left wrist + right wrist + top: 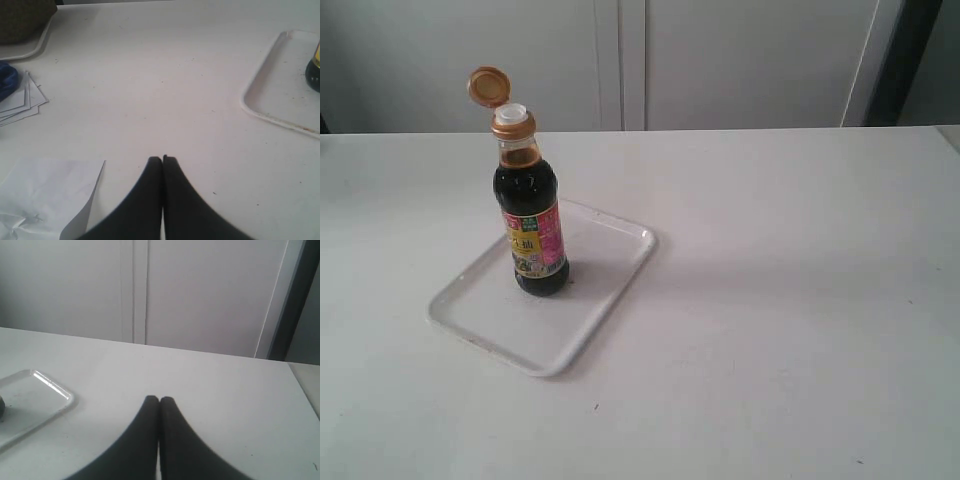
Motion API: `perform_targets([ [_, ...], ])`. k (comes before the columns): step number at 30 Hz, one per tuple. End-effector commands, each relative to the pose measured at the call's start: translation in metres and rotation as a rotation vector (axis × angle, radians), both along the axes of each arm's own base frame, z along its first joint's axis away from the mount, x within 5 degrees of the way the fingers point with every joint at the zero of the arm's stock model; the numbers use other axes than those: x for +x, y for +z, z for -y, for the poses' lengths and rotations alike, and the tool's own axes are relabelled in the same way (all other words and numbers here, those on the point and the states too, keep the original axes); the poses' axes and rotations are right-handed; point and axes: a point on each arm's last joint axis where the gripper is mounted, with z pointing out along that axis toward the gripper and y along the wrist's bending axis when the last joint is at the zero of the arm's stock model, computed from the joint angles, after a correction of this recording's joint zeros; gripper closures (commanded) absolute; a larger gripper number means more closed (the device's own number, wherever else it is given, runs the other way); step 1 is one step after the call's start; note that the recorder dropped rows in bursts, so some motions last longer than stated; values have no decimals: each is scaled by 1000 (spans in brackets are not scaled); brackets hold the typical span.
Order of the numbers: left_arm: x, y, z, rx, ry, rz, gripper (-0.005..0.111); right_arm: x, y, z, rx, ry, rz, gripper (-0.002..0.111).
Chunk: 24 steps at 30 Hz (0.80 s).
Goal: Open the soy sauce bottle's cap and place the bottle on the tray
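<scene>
Closed tight, the left pincer (162, 159) and right pincer (159, 400) each show black jaws pressed together, holding nothing, poised over the white table (770, 300). Well apart from both, ahead of them and off to the side, the tray (590, 330) lies flat. Upright on it stands the soy sauce bottle (530, 230), dark-filled, its golden cap (488, 87) flipped open, white spout (513, 112) bare.

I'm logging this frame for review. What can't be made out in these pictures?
- Label print: too small to read, exterior view.
- Bottle: left wrist view shows only its base; the frame edge cuts the rest.
- Dark object: cut by the frame corner, left wrist view; unidentifiable.
- Blue thing: mostly cut by the frame edge, same view.
- Left hand, right hand: outside the exterior view.
</scene>
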Motion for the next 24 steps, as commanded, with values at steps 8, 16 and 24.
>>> perform_targets([
  [8, 0, -1, 0, -13, 3, 1, 107, -19, -37, 6, 11, -34, 37, 108],
  [16, 0, -1, 0, -13, 3, 1, 107, -22, -65, 6, -3, -32, 23, 108],
  [24, 0, -1, 0, -13, 3, 1, 107, -21, -94, 6, -12, -32, -30, 108],
])
